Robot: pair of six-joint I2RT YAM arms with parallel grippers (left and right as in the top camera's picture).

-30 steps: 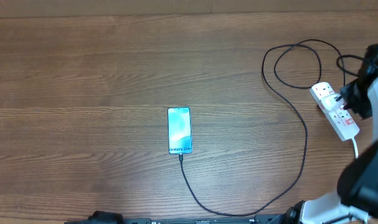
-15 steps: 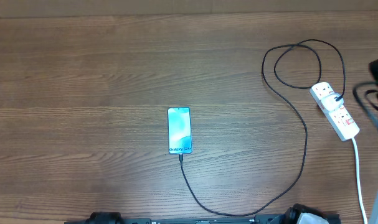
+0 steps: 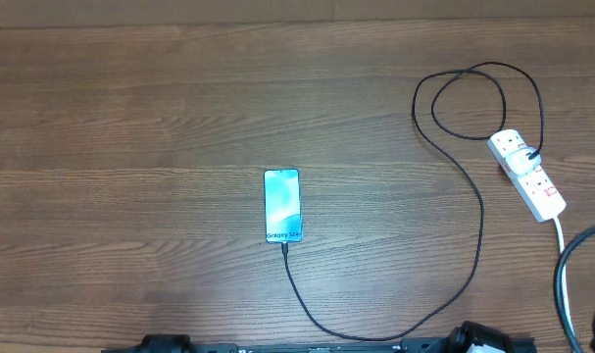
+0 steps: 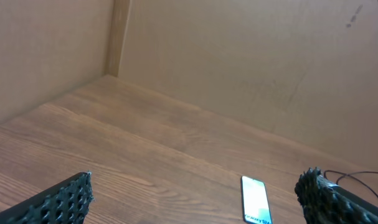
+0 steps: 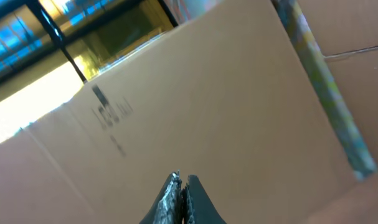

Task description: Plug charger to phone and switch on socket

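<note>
Slim rectangular smartphone with light blue screen [image 3: 282, 204] lies flat mid-way across the brown wooden desk [image 3: 130, 118]. Long thin black charger cable [image 3: 482, 227] meets its lower edge, tip apparently seated, and loops right to the white multi-outlet power strip [image 3: 532, 181]. Plugging is judged done. The red switches [image 3: 542, 184] are too small to read, so switching is unconfirmed. Left gripper [image 4: 198, 186] is spread wide and empty. Right gripper [image 5: 181, 190] is pinched closed on nothing.
</note>
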